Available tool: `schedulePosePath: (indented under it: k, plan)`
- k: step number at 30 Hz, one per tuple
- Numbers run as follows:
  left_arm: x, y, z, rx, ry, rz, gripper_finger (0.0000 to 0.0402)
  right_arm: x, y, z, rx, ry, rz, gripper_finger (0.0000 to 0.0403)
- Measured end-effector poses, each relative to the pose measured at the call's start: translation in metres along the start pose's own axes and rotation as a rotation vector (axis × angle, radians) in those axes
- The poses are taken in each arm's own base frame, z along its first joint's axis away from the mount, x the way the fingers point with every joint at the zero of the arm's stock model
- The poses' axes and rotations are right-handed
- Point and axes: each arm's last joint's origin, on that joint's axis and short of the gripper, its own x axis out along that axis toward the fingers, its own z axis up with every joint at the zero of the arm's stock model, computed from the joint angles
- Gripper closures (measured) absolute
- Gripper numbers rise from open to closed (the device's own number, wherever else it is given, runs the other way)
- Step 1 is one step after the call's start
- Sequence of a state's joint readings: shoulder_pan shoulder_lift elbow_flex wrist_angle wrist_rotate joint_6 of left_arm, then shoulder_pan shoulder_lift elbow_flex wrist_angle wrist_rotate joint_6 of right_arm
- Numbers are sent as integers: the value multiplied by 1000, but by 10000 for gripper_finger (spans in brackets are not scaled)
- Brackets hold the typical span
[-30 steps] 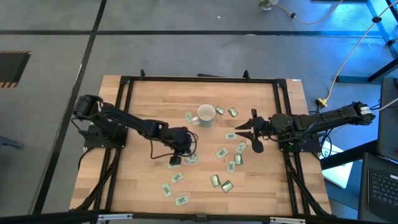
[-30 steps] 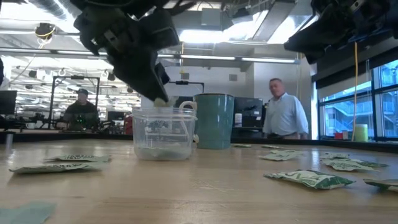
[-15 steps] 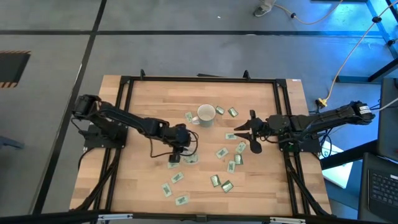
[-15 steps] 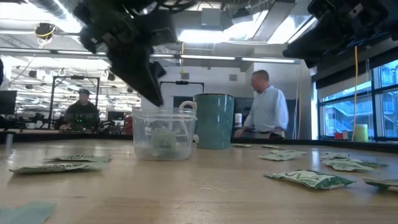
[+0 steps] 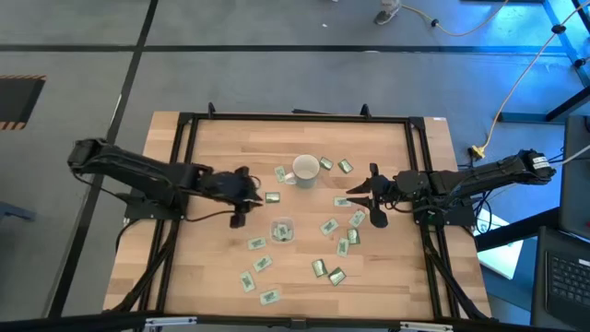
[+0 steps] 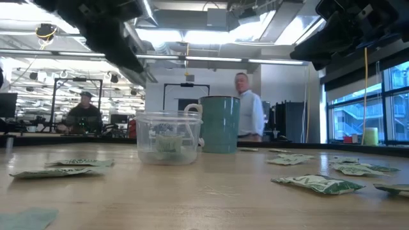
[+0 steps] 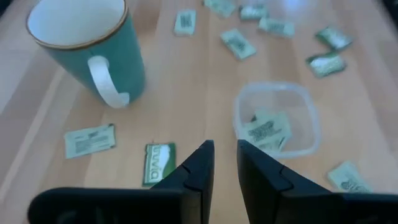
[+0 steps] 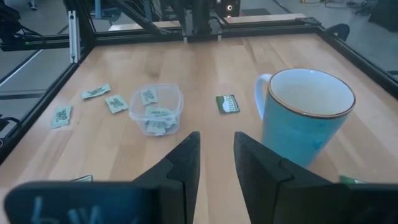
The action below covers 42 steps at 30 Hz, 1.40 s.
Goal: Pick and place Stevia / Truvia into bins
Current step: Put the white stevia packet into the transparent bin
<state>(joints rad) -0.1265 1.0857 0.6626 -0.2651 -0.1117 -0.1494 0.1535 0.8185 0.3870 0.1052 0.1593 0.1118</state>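
The clear plastic cup (image 5: 282,231) stands upright on the table near its middle, with a few green-and-white sachets (image 7: 266,129) lying in it. It also shows in the low view (image 6: 169,137) and the right wrist view (image 8: 155,109). Many more sachets lie flat around it, for instance to its right (image 5: 328,226) and toward the near edge (image 5: 261,264). My left gripper (image 5: 249,195) hangs above the table to the cup's left and a little farther back, fingers narrowly open and empty (image 7: 225,163). My right gripper (image 5: 353,198) waits right of the cup, open and empty (image 8: 216,155).
A teal mug with a white inside (image 5: 305,170) stands upright behind the cup, its handle toward the left. One sachet (image 5: 273,196) lies just in front of my left gripper. The black frame rail (image 5: 295,117) runs round the table. A person (image 6: 248,115) walks in the room behind.
My left gripper held a sachet over the cup, let it fall in, then rose and drew back toward the table's left edge. The sachet now lies in the cup. The person behind the table has walked to the left.
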Motion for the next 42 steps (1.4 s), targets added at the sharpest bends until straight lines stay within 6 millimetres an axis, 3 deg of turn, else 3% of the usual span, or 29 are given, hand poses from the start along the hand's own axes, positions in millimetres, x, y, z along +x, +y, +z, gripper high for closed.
schedulePosePath:
  k: [12,18,23,30,42]
  plan:
    - [-10,10,-61,-97,-230,-45,338,0,-3,-1,53,1,-93,301]
    - [-8,14,-83,-121,-306,-59,338,3,-11,6,137,104,-185,301]
    - [-6,15,-96,-140,-357,-69,338,19,-23,5,219,244,-285,301]
    - [-6,17,-98,-162,-373,-14,338,47,-37,-16,271,431,-387,301]
    - [-6,17,-98,-161,-372,-14,338,75,-40,-56,347,669,-367,301]
